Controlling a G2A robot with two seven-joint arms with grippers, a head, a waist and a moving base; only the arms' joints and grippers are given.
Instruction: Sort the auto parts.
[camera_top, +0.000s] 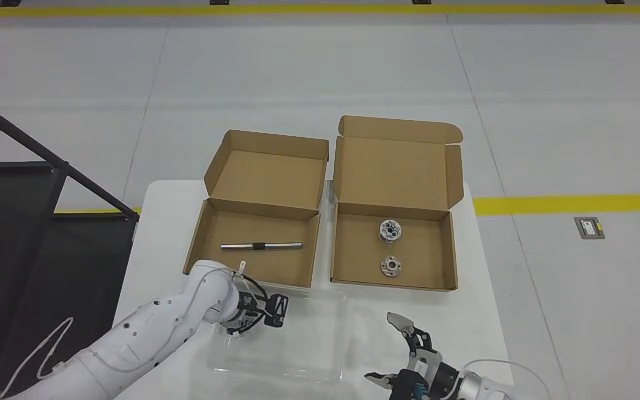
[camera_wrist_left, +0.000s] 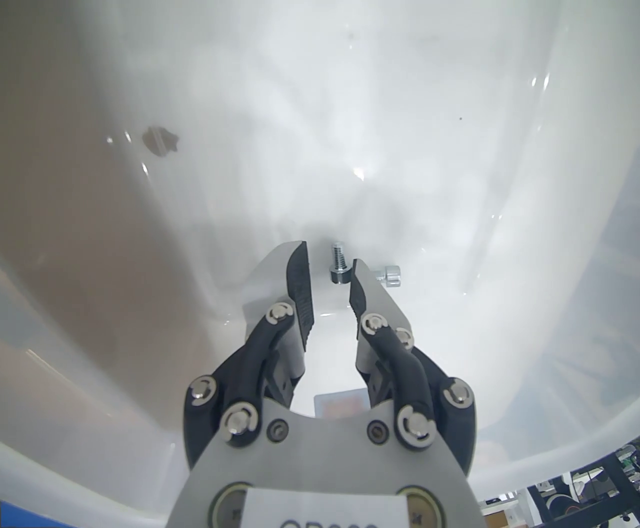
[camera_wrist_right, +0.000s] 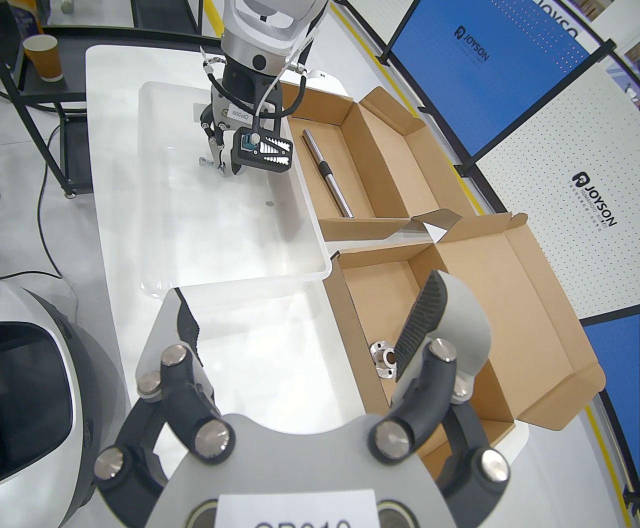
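My left gripper (camera_wrist_left: 327, 272) is partly open and closing well above the floor of a clear plastic bin (camera_wrist_right: 310, 240), its fingertips over a small silver bolt (camera_wrist_left: 338, 262) standing on the bin floor. A second bolt (camera_wrist_left: 391, 275) lies just beside the first. The top view shows this gripper (camera_top: 268, 310) at the bin's left end. My right gripper (camera_wrist_right: 305, 320) hangs open and empty over the table's front right (camera_top: 392, 350). The left cardboard box (camera_top: 205, 240) holds a metal rod (camera_top: 261, 245). In the right box (camera_top: 350, 255) lie two round flanged parts (camera_top: 390, 231) (camera_top: 391, 265).
Both boxes stand at the back of the white table (camera_top: 470, 300) with lids raised. The bin (camera_top: 300, 378) takes up the front middle. A paper cup (camera_wrist_right: 44, 57) sits on a black stand off the table's left side.
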